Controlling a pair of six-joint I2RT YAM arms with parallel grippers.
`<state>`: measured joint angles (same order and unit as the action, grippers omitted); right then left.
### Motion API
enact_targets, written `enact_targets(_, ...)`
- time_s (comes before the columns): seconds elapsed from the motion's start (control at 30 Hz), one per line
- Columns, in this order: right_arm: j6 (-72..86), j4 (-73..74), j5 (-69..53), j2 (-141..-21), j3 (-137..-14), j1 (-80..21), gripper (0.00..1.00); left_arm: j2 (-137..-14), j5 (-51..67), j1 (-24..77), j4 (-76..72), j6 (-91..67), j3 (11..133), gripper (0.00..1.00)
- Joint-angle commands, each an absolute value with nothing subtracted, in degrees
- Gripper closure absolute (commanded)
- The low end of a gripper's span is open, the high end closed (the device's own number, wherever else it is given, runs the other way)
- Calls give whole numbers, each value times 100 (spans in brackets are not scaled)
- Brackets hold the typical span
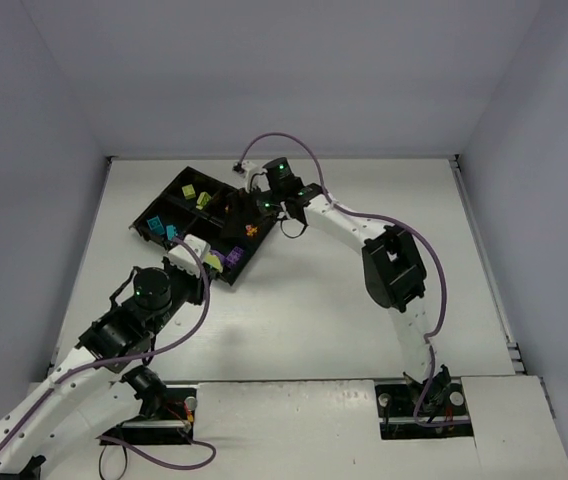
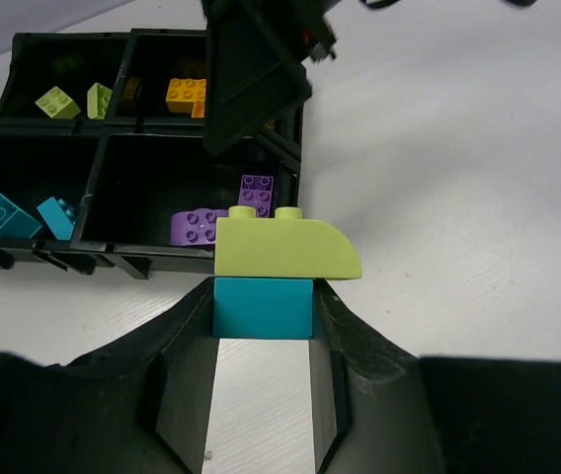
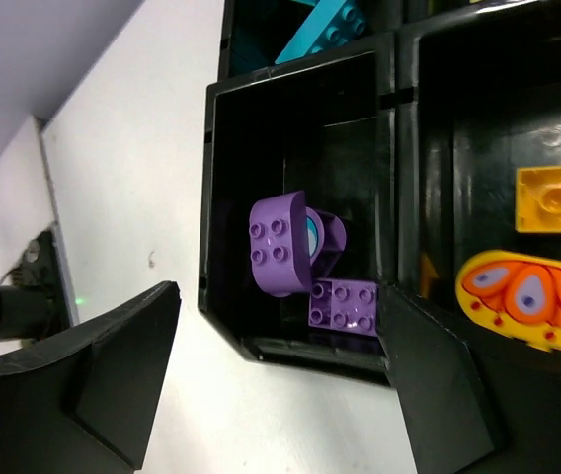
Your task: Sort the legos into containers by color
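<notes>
- Top view: the tray (image 1: 159, 198) sits far left on the table (image 1: 384, 300), turned corner-on to me. My left gripper (image 1: 192, 246) is at its near corner, and my right gripper (image 1: 248, 212) hangs over its right part.
- Left wrist: the left gripper is clenched on a teal brick (image 2: 261, 308) with a lime brick (image 2: 285, 247) stuck on top. It holds them over bare table, just short of the tray wall.
- Same view, inside the tray: two purple bricks (image 2: 199, 225) lie in the nearest compartment and two teal bricks (image 2: 4, 215) in the leftmost. Lime bricks (image 2: 58, 102) are in the farthest and an orange brick (image 2: 187, 94) in the rightmost.
- Right wrist: the right gripper's jaws stand wide apart, released, with nothing between them. Below lie the purple bricks, one curved and one flat, side by side. In the next compartment, beside the orange brick, lies an oval orange piece (image 3: 527, 296) with a printed pattern.
</notes>
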<state>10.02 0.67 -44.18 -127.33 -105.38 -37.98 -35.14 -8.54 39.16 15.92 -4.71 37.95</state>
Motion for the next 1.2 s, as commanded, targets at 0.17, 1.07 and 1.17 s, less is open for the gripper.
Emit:
enact_targets(0.17,1766,-281,-6247,-11216,-9915,-2743,23,-4315,-510,3631,372,298,4052,76)
enact_targets(1.07,2153,-615,-7356,-10292,-8780,-2672,23,-5836,1670,3401,-1398,1433,4755,75)
enact_targets(1.17,2206,-677,-7356,-10301,-8798,-2707,24,-5906,1723,3401,-1433,1450,4781,75)
